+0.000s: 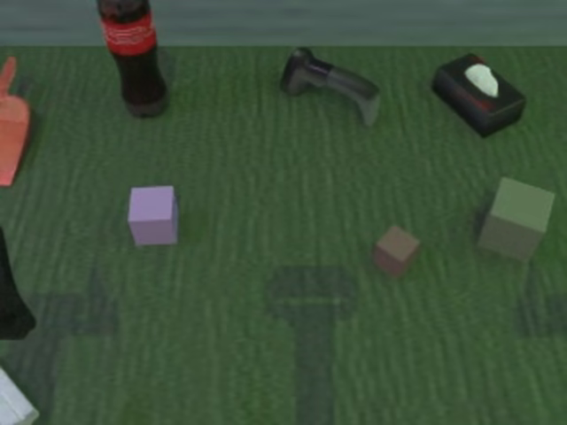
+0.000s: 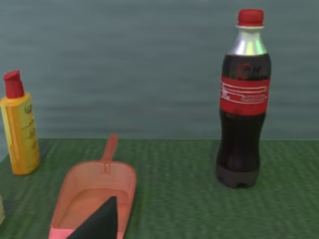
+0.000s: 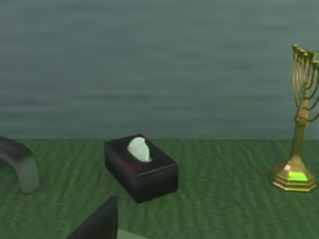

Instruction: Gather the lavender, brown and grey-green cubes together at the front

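Matte cubes (image 1: 152, 215) on ribbed carpet (image 1: 266, 177) (glossy bottle (image 1: 133, 53)).

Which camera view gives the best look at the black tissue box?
The right wrist view shows the black tissue box best: whole, near the middle, with its side walls and the white tissue on top. The top view shows it only from above, near the far right corner. The left wrist view does not show it.

Overhead view; low, forward-facing wrist views.
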Robot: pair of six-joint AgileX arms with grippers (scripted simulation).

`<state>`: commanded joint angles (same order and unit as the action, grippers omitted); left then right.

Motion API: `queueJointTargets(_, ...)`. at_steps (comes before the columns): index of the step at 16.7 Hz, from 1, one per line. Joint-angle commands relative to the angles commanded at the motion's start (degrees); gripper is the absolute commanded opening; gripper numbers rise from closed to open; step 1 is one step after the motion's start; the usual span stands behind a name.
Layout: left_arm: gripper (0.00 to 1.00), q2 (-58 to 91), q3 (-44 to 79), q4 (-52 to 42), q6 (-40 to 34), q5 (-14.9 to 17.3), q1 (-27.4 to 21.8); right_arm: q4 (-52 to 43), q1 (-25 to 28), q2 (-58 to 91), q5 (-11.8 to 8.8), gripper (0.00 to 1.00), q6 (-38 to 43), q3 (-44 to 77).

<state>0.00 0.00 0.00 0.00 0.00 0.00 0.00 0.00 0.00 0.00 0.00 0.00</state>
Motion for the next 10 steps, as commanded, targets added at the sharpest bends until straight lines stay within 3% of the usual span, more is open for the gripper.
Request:
queueJointTargets(5, 1.0, 0.0, 0.0, 0.0, 0.0, 0.0, 0.0, -2.3, 1.2, 3.5, -0.1, 1.0, -0.7, 3.5)
queueJointTargets(10, 1.0, 0.0, 0.0, 0.0, 0.0, 0.0, 0.0, -12.4, 5.8, 21.6, -0.1, 1.0, -3.9, 19.9)
